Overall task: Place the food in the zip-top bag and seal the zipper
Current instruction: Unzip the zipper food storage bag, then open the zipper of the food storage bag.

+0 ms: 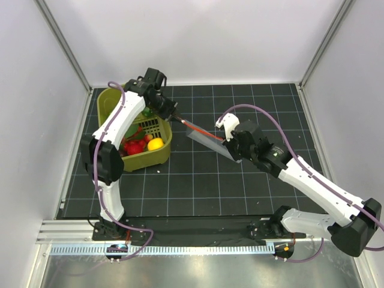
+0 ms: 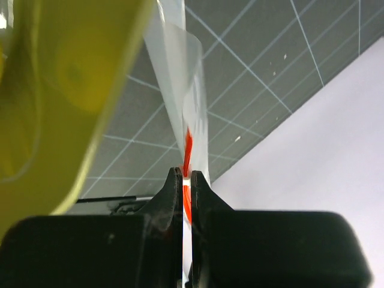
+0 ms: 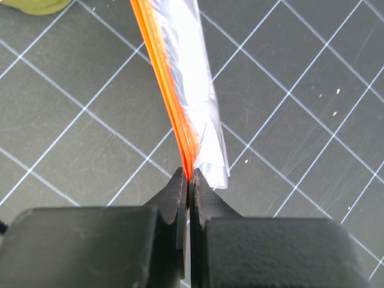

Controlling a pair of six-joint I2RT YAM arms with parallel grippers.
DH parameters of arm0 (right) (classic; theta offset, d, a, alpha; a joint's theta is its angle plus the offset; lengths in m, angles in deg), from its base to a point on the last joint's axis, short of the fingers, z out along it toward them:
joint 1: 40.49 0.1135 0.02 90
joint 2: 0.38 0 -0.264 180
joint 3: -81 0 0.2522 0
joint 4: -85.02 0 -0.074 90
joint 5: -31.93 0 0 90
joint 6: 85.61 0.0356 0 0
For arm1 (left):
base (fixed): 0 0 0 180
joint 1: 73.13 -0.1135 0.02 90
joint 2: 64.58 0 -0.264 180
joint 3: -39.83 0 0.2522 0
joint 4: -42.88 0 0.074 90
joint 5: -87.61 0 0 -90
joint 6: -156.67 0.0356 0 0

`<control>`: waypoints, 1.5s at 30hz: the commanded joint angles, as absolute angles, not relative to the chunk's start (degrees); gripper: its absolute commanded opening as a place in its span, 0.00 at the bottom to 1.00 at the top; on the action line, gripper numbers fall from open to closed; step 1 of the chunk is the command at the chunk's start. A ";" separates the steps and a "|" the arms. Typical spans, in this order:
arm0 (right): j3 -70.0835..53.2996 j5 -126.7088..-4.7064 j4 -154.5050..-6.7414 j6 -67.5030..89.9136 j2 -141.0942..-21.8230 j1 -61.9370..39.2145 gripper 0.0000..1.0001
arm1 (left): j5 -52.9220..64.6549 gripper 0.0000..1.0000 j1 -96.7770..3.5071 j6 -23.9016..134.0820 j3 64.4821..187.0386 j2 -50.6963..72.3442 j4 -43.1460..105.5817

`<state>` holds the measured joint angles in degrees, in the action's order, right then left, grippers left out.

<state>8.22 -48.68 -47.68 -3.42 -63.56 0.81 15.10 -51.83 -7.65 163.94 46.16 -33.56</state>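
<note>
With the left gripper [image 1: 177, 117] and right gripper [image 1: 227, 142] each pinched shut on an end of the zipper [image 1: 201, 130], the bag [image 1: 210, 144] hangs taut between them beside the basket [image 1: 103, 102] holding the food [image 1: 155, 144], so any hard pull apart could slip the zipper free.

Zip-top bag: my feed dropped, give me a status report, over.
Left gripper and right gripper both shut on zipper, one at each end. Zip-top bag stretched between them, flat. Food in basket. Basket beside left gripper.

White walls [image 1: 198, 36], dark gridded mat [image 1: 240, 180], perhaps rubber.
</note>
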 commanded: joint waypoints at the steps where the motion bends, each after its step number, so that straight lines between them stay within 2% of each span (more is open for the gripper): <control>1: 7.92 -49.71 -43.70 -2.55 -61.20 1.00 0.01 | 11.32 0.00 -53.71 -5.14 166.61 47.56 -34.08; 11: 8.97 -54.02 -39.83 -1.94 -58.82 1.08 0.01 | 11.49 0.00 -56.44 -2.24 170.48 50.64 -33.38; 12: 8.80 -54.98 -39.82 -1.85 -58.91 1.08 0.04 | 12.36 0.00 -56.44 -2.06 170.66 50.82 -33.20; 13: 8.62 -55.86 -39.82 -2.02 -59.09 1.08 0.31 | 12.81 0.00 -56.26 -2.06 170.84 51.08 -33.03; 14: 8.45 -56.48 -39.74 -2.46 -59.44 1.08 0.50 | 13.42 0.00 -56.17 -1.97 170.84 51.08 -32.76; 15: 7.57 -57.18 -40.00 -3.25 -60.31 1.08 0.64 | 14.03 0.00 -56.08 -1.62 170.84 51.08 -32.33; 17: 5.64 -57.36 -40.17 -4.13 -62.16 1.08 0.72 | 14.57 0.00 -55.65 -1.10 170.66 50.91 -31.62; 20: -0.24 -61.58 -40.61 -5.72 -67.42 1.08 0.73 | 15.53 0.00 -55.21 0.48 170.66 50.91 -31.26; 22: -5.08 -62.90 -40.70 -5.54 -70.85 1.00 0.69 | 15.80 0.00 -55.03 1.01 170.57 50.82 -32.06; 23: -6.83 -63.94 -40.70 -4.67 -74.61 1.00 0.66 | 15.80 0.00 -54.77 1.19 170.49 50.56 -32.23; 25: -13.06 -65.00 -41.05 -2.48 -80.41 0.82 0.51 | 15.45 0.00 -54.33 1.63 170.49 50.38 -32.76; 26: -13.09 -65.53 -41.23 -1.42 -82.19 0.82 0.51 | 15.36 0.00 -54.24 1.72 170.49 50.20 -32.93; 30: -20.28 -68.34 -44.12 3.94 -89.92 0.38 0.36 | 15.45 0.00 -53.97 1.89 170.31 50.03 -34.08; 35: -27.14 -72.83 -42.99 6.06 -97.14 0.29 0.32 | 14.40 0.00 -53.89 2.25 170.49 49.41 -35.57; 45: -23.73 -71.08 -45.01 6.94 -97.15 0.29 0.28 | 13.95 0.00 -53.80 2.95 169.78 48.45 -36.72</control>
